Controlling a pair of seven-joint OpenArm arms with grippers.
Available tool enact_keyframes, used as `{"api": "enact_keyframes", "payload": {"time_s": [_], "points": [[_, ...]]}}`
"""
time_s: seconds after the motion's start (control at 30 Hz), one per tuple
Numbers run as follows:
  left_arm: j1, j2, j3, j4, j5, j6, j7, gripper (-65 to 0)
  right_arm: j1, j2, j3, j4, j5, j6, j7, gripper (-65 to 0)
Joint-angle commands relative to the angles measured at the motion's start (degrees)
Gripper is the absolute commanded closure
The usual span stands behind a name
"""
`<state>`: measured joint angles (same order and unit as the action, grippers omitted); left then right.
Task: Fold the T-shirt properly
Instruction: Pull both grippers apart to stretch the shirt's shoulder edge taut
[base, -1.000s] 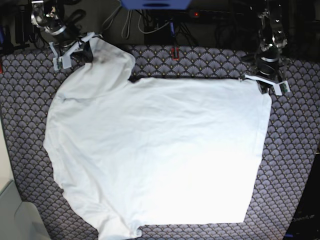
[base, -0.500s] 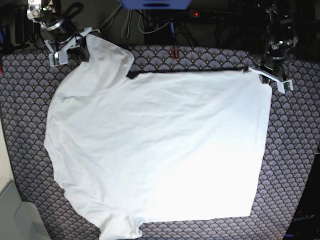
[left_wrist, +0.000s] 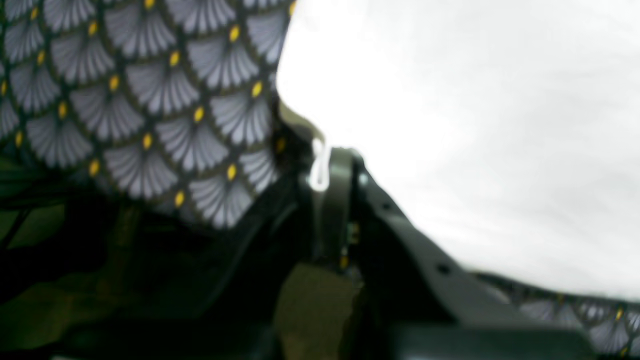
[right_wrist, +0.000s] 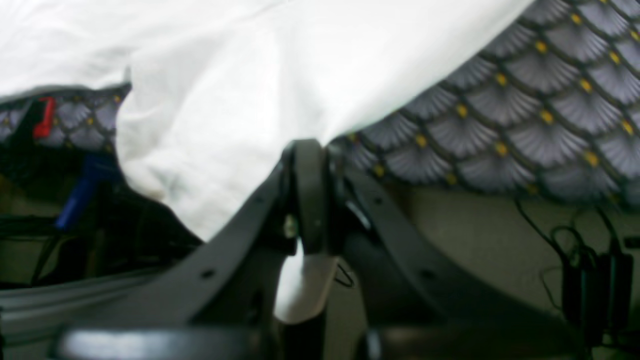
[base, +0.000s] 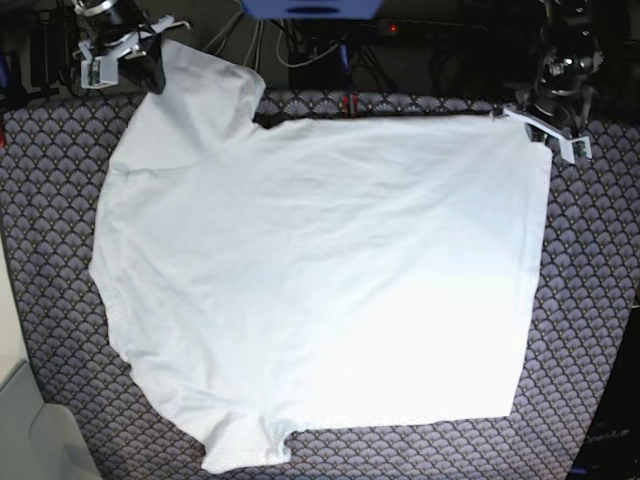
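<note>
We pull the shirt's far edge back with both hands.

Over the last second both our hands have drawn away toward the table's far edge, and the shirt (base: 320, 270) has slid with them: its top edge now runs nearly straight from the left hand to a notch short of the right, and the near hem sits further up the table (base: 590, 300) than before. The left hand (base: 545, 125) is clamped together on one far corner; the right hand (base: 125, 50) is clamped together on the other, with cloth bunched just beside its fingers (right_wrist: 307, 190) in the wrist view. The shirt spreads out toward us from both hands, mostly flat, one sleeve rumpled at the near side. We judge this is smoothing before any fold. We see no containers.
</note>
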<state>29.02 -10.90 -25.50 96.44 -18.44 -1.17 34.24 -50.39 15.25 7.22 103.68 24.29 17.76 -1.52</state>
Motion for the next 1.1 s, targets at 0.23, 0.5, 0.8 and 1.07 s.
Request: {"api": "enact_keyframes", "payload": {"time_s": [0.23,0.5,0.8,1.07], "points": [[2.59,-0.75,-2.15,4.79,0.55,0.77,-0.96,-0.4,-4.33,0.27,0.47,1.07,0.28,0.22,7.01,0.0],[2.06,-0.75,-2.15,5.23,0.55,0.77,-0.88,-0.4,-3.89,0.18,1.0,2.39,0.28,0.22,7.37,0.0],[-1.02,-0.75,-2.42,5.14,0.55,0.77,-0.79,-0.4,-1.26,0.36,1.0,8.81,0.28,0.13,6.66,0.0],[-6.99,-0.75,-2.59,6.72,0.9,0.77,8.27,-0.4,4.37,0.36,1.08,8.98,0.19,0.13,1.56,0.0]]}}
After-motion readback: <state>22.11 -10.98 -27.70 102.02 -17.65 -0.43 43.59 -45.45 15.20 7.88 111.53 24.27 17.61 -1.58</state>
